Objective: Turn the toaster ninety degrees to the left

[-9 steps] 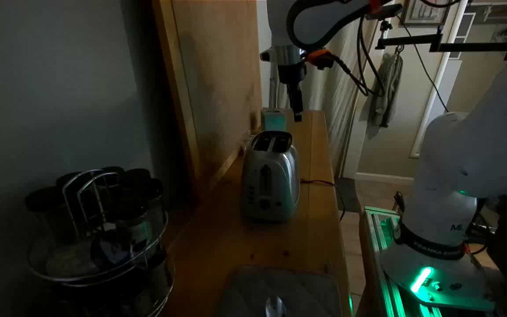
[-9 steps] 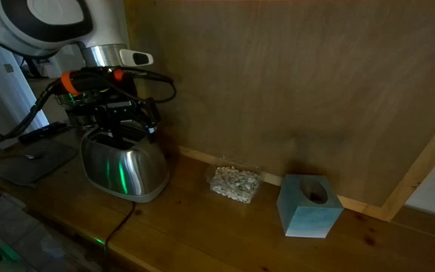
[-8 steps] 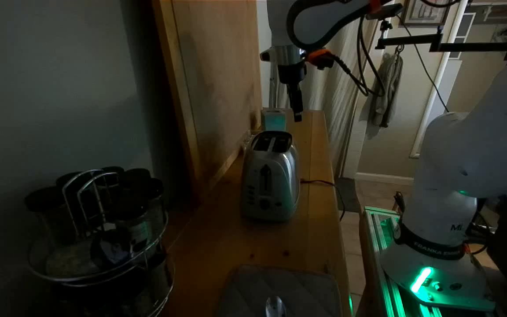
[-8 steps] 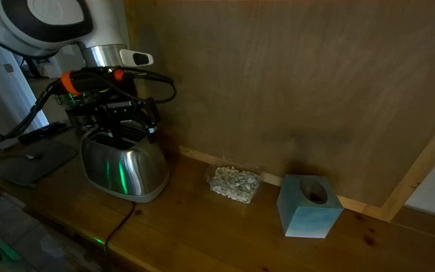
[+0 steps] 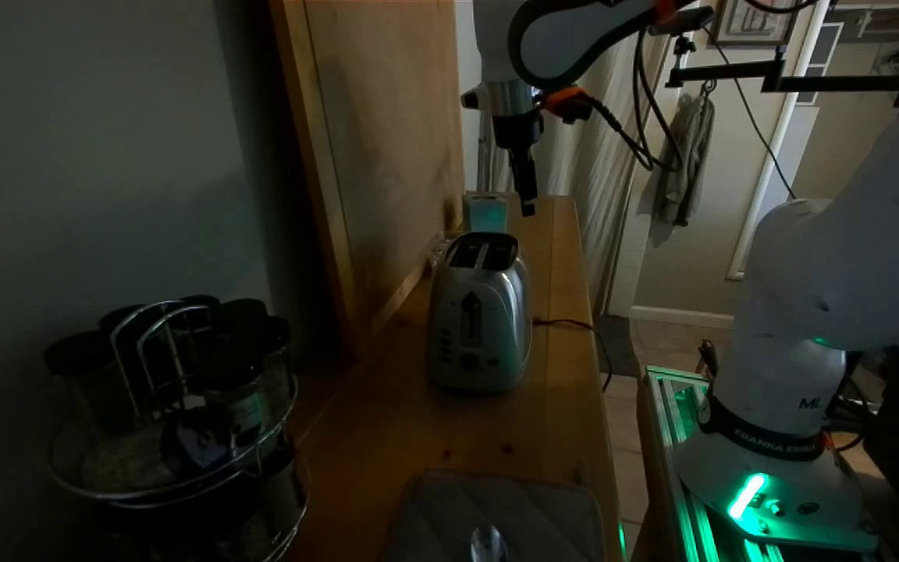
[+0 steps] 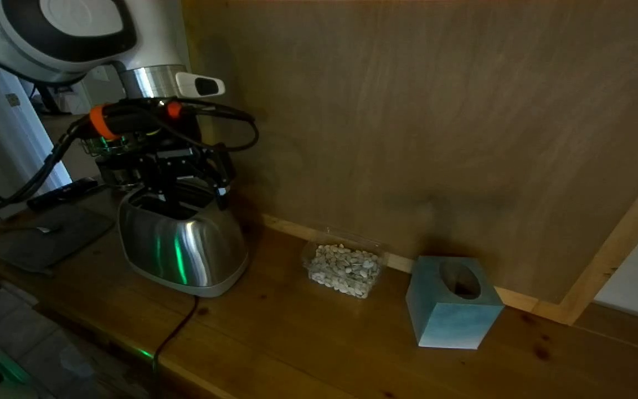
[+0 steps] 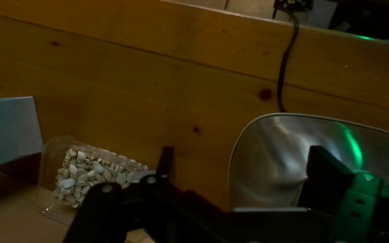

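The silver toaster [image 5: 477, 336] stands upright on the wooden counter, its lever end facing the camera in an exterior view. Its brushed long side [image 6: 186, 255] shows in an exterior view, with the slots on top. My gripper [image 6: 198, 208] hangs fingers-down above the toaster's far end; in an exterior view its tip [image 5: 527, 209] shows above and behind the slots. In the wrist view, my gripper [image 7: 243, 158] is wide open and empty. One finger [image 7: 326, 165] overlaps the toaster [image 7: 268, 162]; the other [image 7: 166, 162] lies over bare wood and part of a clear tub of seeds beside it. I see no clear contact.
A clear tub of seeds [image 6: 346, 271] and a pale blue box [image 6: 452, 321] stand along the wooden panel [image 6: 407, 122]. The toaster's cord [image 6: 178, 327] runs over the counter edge. A grey mat [image 5: 527, 515] with a spoon and a wire jar rack [image 5: 176, 492] are nearby.
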`<action>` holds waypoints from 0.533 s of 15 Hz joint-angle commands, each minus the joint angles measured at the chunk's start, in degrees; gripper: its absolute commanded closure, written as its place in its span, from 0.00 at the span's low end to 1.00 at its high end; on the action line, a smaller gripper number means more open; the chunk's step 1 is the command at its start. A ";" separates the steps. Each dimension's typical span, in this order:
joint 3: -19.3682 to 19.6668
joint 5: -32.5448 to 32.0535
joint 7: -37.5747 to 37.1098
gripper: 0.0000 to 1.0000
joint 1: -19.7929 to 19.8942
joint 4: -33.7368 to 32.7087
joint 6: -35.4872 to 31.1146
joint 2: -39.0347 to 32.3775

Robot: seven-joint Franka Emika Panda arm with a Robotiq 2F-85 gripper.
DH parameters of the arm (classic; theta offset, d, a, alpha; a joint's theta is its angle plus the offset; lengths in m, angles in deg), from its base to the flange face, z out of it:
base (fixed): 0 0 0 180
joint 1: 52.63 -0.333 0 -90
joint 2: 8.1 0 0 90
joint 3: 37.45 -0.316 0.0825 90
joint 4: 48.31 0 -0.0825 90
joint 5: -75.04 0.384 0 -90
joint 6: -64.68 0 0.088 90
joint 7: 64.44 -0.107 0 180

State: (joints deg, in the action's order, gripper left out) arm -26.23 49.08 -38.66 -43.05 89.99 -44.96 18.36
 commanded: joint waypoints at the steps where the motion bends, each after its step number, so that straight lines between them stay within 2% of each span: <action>1: -0.56 2.87 -3.68 0.00 -1.11 0.29 1.99 1.42; 5: -1.39 11.77 -11.52 0.00 -1.86 1.35 6.72 4.62; 8: -2.99 13.99 -21.07 0.00 -0.71 3.03 7.11 6.51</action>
State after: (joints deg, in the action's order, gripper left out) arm -28.00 60.59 -51.94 -44.58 90.49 -38.40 21.56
